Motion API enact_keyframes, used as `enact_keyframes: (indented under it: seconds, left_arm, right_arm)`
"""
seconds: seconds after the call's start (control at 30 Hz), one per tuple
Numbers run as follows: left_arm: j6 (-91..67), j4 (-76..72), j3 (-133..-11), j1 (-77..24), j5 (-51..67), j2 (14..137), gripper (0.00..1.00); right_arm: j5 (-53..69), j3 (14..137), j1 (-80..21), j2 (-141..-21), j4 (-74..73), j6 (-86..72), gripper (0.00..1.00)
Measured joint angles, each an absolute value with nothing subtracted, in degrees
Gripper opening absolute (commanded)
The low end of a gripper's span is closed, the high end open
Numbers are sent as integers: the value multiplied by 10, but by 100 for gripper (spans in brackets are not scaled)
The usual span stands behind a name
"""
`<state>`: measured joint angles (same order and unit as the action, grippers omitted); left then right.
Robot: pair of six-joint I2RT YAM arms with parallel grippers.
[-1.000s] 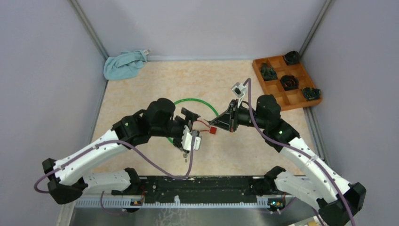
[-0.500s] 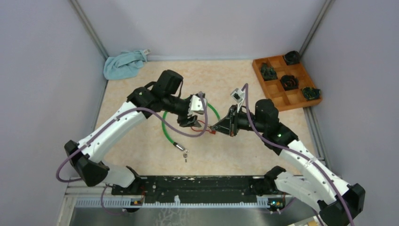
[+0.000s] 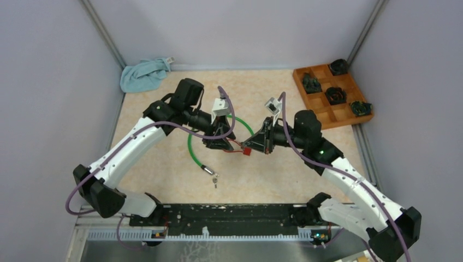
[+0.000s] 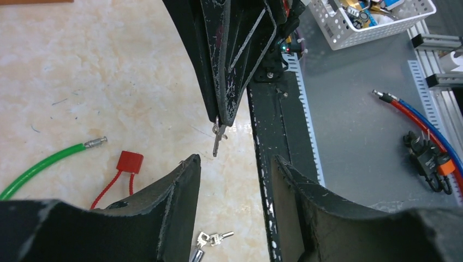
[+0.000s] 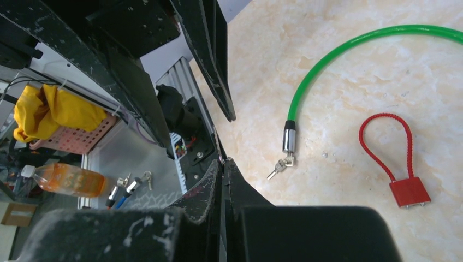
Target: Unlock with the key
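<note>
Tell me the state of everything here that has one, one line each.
Left end effector, open, empty.
Right end effector, shut on a small key.
Red padlock, loop closed, not held.
Green cable, ends apart, keys lying at one metal end.
Blue cloth, crumpled.

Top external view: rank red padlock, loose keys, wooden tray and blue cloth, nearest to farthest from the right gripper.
1. Red padlock, beside the right gripper.
2. Loose keys, toward the near left.
3. Wooden tray, far right corner.
4. Blue cloth, far left corner.
</note>
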<state>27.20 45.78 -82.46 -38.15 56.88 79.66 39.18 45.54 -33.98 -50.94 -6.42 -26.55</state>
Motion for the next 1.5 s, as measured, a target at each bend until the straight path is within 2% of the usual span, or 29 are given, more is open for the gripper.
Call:
enact_keyframes:
  seconds: [0.1, 0.23, 0.47, 0.5, 0.63, 0.7, 0.77, 0.9, 1.07, 1.5]
  left_arm:
    - [248, 442, -816, -381, 573, 799, 54]
    - [228, 427, -811, -381, 572, 803, 46]
    - [207, 412, -808, -378, 573, 808, 3]
    - [206, 412, -808, -378, 572, 810, 0]
    - [208, 421, -808, -377, 576, 815, 0]
    - [208, 424, -808, -377, 577, 816, 0]
    - [208, 424, -808, -377, 578, 816, 0]
    - [205, 423, -808, -377, 582, 816, 0]
    - [202, 424, -808, -377, 583, 816, 0]
    - [202, 424, -808, -377, 583, 813, 0]
  right_arm:
    - [392, 463, -340, -521, -61, -265, 0]
    - [393, 473, -344, -534, -62, -258, 0]
    - [402, 489, -352, -542, -69, -246, 0]
    - [402, 489, -354, -543, -69, -245, 0]
    - [402, 489, -355, -547, -74, -237, 0]
    - [402, 489, -356, -547, -76, -236, 20]
    - [402, 489, -357, -547, -72, -243, 24]
    - [402, 474, -359, -542, -18, -277, 25]
    - [406, 458, -359, -541, 30, -314, 21]
    - [404, 453, -359, -541, 33, -319, 22]
